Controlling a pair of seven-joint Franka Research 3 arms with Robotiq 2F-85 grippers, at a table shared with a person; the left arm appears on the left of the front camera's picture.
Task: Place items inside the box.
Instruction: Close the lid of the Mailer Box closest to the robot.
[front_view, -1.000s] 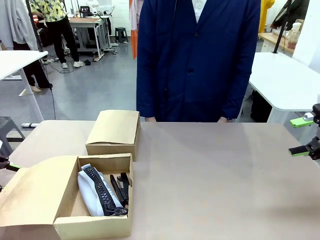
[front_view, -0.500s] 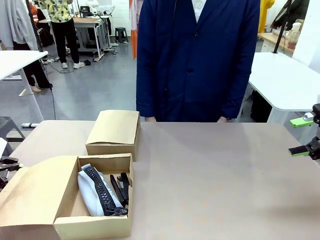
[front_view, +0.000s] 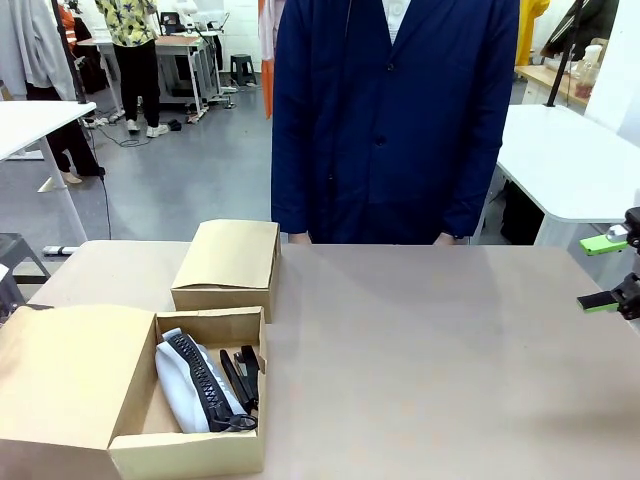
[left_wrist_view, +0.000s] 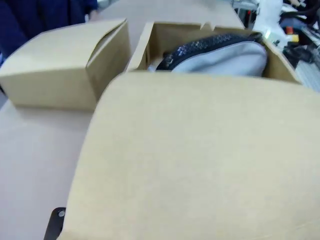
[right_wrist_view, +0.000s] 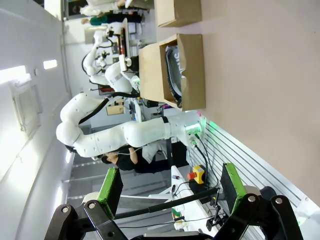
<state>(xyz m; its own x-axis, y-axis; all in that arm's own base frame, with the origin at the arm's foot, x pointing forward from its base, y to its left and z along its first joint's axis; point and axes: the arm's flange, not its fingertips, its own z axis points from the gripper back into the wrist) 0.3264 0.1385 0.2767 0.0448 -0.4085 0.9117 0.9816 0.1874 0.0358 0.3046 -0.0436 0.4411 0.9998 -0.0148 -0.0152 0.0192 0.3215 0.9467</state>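
Note:
The open cardboard box (front_view: 190, 450) stands at the table's near left. Inside it lie a grey zip pouch (front_view: 183, 388) with a black zipper and a black stapler (front_view: 241, 375). Its big lid flap (front_view: 65, 375) stands partly raised on the left. My left gripper (front_view: 7, 292) shows as a dark bit at the picture's left edge, just behind that flap. In the left wrist view the flap (left_wrist_view: 200, 160) covers the fingers, with the grey pouch (left_wrist_view: 220, 56) beyond it. My right gripper (front_view: 602, 272) hangs open at the far right, with nothing between its green pads (right_wrist_view: 112, 186).
A second, closed cardboard box (front_view: 230, 262) sits just behind the open one. A person in a dark blue coat (front_view: 390, 120) stands at the far edge. The bare table (front_view: 450, 370) stretches from the boxes to my right gripper.
The open box's lid flap has risen from lying low to a higher tilt. My left gripper has moved up along the left edge with it. The right arm has stayed still.

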